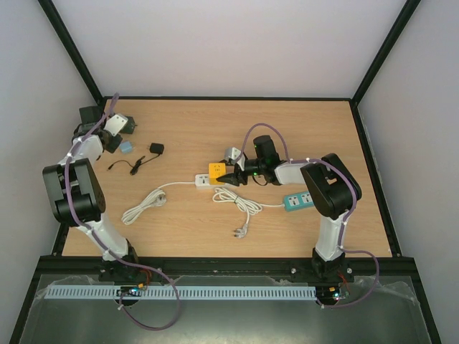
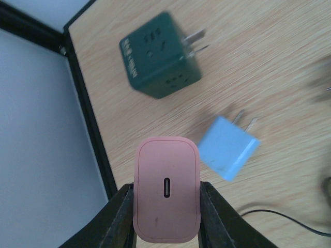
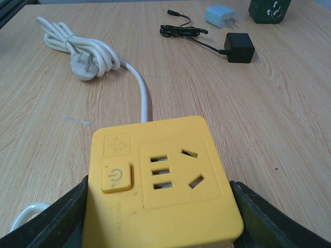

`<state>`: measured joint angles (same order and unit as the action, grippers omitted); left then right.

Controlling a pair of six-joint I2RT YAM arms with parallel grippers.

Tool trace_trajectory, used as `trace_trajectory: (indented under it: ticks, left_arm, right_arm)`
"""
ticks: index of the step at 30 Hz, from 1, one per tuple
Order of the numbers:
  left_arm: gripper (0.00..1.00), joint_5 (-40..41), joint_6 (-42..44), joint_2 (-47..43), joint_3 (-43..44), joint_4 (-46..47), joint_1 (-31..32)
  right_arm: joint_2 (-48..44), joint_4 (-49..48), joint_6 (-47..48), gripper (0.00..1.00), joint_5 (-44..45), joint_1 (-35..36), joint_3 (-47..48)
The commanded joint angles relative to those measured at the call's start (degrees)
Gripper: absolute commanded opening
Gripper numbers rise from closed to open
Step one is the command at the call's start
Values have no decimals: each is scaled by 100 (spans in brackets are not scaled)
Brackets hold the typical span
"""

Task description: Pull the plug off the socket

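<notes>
1. The counter [image 1: 215, 122] is a wooden top with dark rails round it. My two arms reach out over it from the near edge.
2. A teal strip [image 1: 297, 202] lies at the right, just beside the right arm. Its white cord [image 1: 240, 204] is looped loosely near the middle.
3. A second white cord [image 3: 77, 49] runs from the socket's far side to a tied coil with its own pronged end on top.
4. The right hand [image 3: 160, 217] is clamped on the yellow socket [image 3: 165, 175], one finger on each side. The socket sits mid-counter with its slots and power button facing my wrist camera.
5. A green cube [image 2: 158, 57] rests at the far-left corner. It is blurred, but its prongs seem to point right.
6. The left hand [image 2: 166, 206] pinches the pink plug [image 2: 166, 191] between both fingers, port face towards the camera. The plug is above the far-left corner, well apart from the socket.
7. A blue charger [image 2: 227, 147] lies flat just beside the plug, prongs pointing away from it.
8. A black adapter [image 3: 239, 47] with a thin lead [image 3: 181, 31] sits between the two groups.
</notes>
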<state>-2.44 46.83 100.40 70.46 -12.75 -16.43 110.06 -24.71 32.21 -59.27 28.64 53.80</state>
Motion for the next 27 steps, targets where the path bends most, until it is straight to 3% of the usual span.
trace_trajectory:
  ticks: [1, 13, 27]
  left_arm:
    - [19, 818, -72, 356, 293, 365, -28]
    - [22, 1493, 142, 973, 419, 619, -33]
    - [27, 1517, 102, 1315, 414, 736, 34]
  right_arm:
    - [431, 747, 146, 23, 697, 54, -154]
    - [437, 757, 132, 23, 703, 53, -142]
    - [446, 757, 110, 23, 708, 54, -132]
